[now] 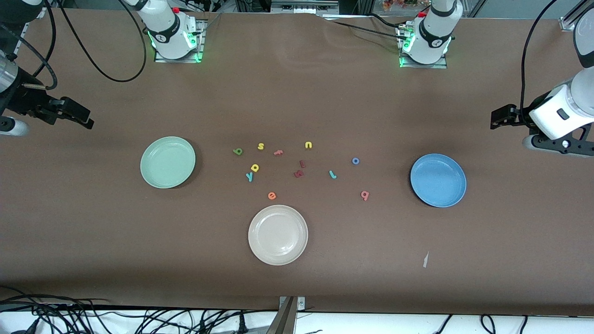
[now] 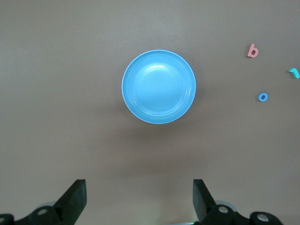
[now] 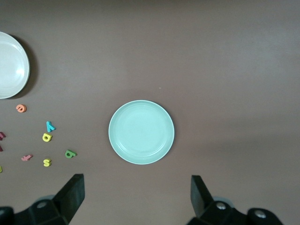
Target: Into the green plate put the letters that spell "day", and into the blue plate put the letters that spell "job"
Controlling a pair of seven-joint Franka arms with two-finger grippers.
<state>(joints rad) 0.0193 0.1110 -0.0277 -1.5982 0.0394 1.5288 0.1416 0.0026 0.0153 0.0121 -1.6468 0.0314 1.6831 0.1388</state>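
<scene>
The left tool (image 2: 139, 201) hung released over the bench (image 1: 297, 269) at its own end, the blue plate (image 1: 438, 180) near it. The right tool (image 3: 137, 199) hung released likewise by the green plate (image 1: 167, 162). Between the plates, on bare bench, lay "d" (image 1: 255, 167), "a" (image 1: 237, 151), "y" (image 1: 249, 176), "j" (image 1: 332, 174), "o" (image 1: 355, 161), "b" (image 1: 364, 195).

The blue plate (image 2: 159, 86) sits empty on the brown desk (image 2: 70, 117). Off to one side lie 3 small letters: a pink "b" (image 2: 253, 51), a blue "o" (image 2: 263, 97) and a teal "j" (image 2: 294, 72). The left gripper (image 2: 139, 199) hangs with fingers (image 2: 75, 197) spread wide.
</scene>
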